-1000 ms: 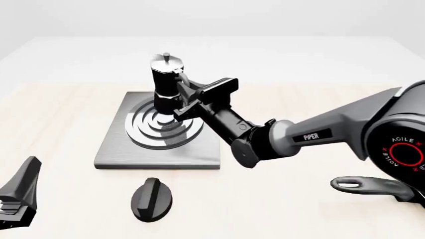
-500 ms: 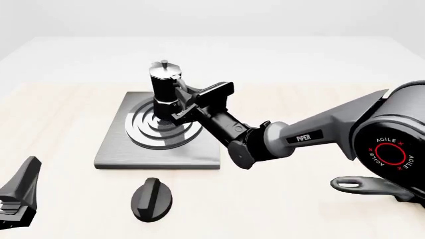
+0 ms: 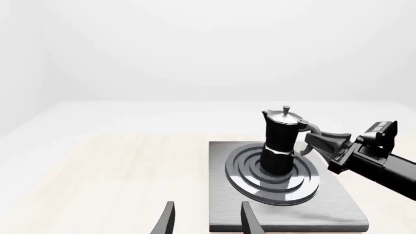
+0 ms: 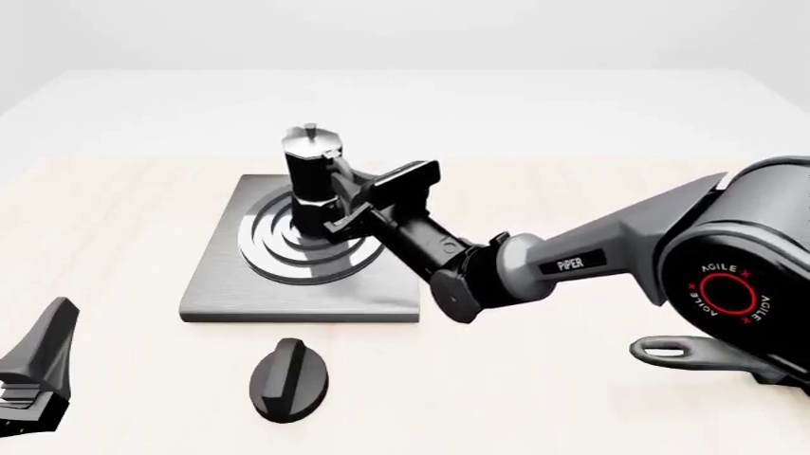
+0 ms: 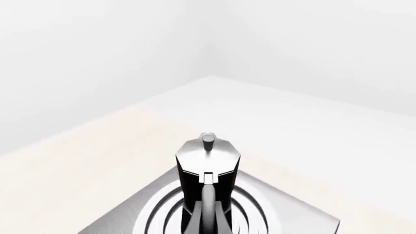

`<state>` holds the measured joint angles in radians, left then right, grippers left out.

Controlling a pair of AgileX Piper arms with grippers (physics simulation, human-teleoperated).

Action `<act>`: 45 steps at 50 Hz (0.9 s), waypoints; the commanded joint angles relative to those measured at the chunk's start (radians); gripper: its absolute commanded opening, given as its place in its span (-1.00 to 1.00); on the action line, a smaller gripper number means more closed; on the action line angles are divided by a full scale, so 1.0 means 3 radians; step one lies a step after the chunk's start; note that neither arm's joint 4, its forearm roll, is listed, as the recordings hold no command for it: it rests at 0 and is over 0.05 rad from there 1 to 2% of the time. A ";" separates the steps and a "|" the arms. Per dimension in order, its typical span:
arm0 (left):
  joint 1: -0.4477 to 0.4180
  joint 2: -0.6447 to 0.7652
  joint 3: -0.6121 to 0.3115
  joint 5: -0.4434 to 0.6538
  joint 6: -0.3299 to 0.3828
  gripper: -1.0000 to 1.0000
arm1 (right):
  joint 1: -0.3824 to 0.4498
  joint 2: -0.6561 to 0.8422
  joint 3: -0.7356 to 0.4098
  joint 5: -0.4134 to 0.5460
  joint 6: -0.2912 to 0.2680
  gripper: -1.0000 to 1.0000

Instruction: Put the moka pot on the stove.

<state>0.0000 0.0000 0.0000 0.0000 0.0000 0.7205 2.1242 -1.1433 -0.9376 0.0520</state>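
Observation:
The moka pot (image 4: 307,171) stands upright on the silver rings of the grey stove (image 4: 228,284), its black handle toward my right arm. My right gripper (image 4: 344,197) is shut on that handle. From the left wrist view, the moka pot (image 3: 281,141) rests in the middle of the stove (image 3: 338,212) rings, with the right gripper (image 3: 317,141) at its handle. The right wrist view looks straight at the moka pot (image 5: 206,168) on the stove (image 5: 305,219); its own fingers are out of frame. My left gripper (image 3: 208,222) is open and holds nothing, low at the near left (image 4: 38,370).
A black oval knob (image 4: 288,379) lies on the table in front of the stove. The handle of a black frying pan (image 4: 696,353) shows at the near right, partly behind my right arm's base.
My right gripper has lowered the moka pot and shifted it slightly left, down onto the stove rings. The left arm has not moved.

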 commanded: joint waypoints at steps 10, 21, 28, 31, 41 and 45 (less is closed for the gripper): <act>0.0000 0.0000 0.0000 0.0000 0.0000 1.00 | 0.0016 -0.0005 -0.0065 0.0067 -0.0001 -1.00; 0.0000 0.0000 0.0000 0.0000 0.0000 1.00 | 0.0022 0.0021 -0.0107 0.0121 0.0004 -1.00; 0.0000 0.0000 0.0000 0.0000 0.0000 1.00 | 0.0012 0.0043 -0.0141 0.0153 0.0004 1.00; 0.0000 0.0000 0.0000 0.0000 0.0000 1.00 | 0.0021 0.0049 -0.0151 0.0172 0.0018 1.00; 0.0000 0.0000 0.0000 0.0000 0.0000 1.00 | 0.0022 0.0045 -0.0150 0.0178 0.0019 1.00; 0.0000 0.0000 0.0000 0.0000 0.0000 1.00 | 0.0025 0.0027 -0.0136 0.0177 0.0021 1.00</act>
<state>0.0000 0.0000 0.0000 0.0000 0.0000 0.7273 2.1362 -1.1841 -0.8882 0.0567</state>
